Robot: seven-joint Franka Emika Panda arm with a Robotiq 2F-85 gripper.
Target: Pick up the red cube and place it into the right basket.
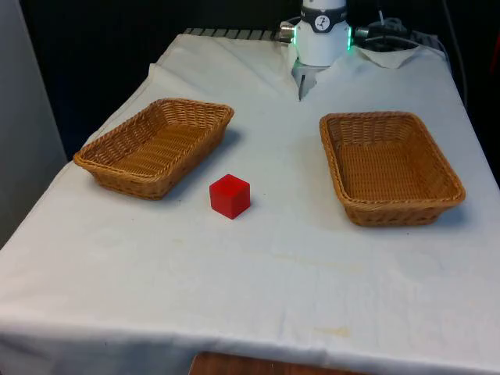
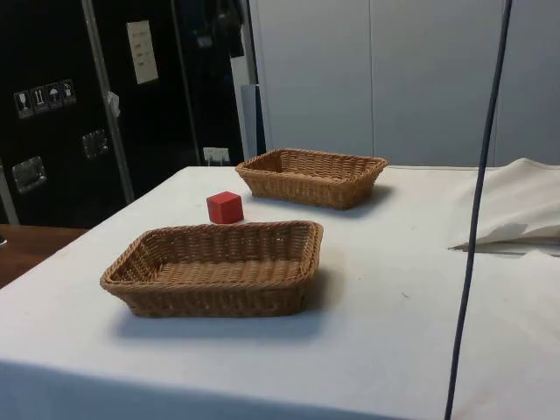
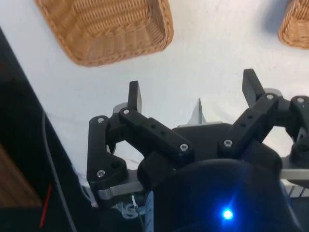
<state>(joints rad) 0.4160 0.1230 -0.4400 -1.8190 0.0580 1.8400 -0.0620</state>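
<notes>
The red cube [image 1: 230, 195] sits on the white cloth between the two wicker baskets, close to the left basket [image 1: 195, 103] on the front view's left. The right basket [image 1: 373, 116] holds nothing. In the side view the cube [image 2: 225, 207] lies beyond the near, right basket [image 2: 219, 297] and in front of the far, left one [image 2: 297, 188]. My gripper [image 3: 193, 92] hangs high over the cloth, open, with nothing between its black fingers [image 3: 134, 94]. One basket [image 3: 120, 48] and the corner of another [image 3: 294, 29] lie well past the fingertips.
The arm's white base [image 1: 322, 31] stands at the far end of the table. A fold of bunched cloth [image 2: 516, 201] lies near it. A dark cable [image 2: 477, 210] hangs down through the side view.
</notes>
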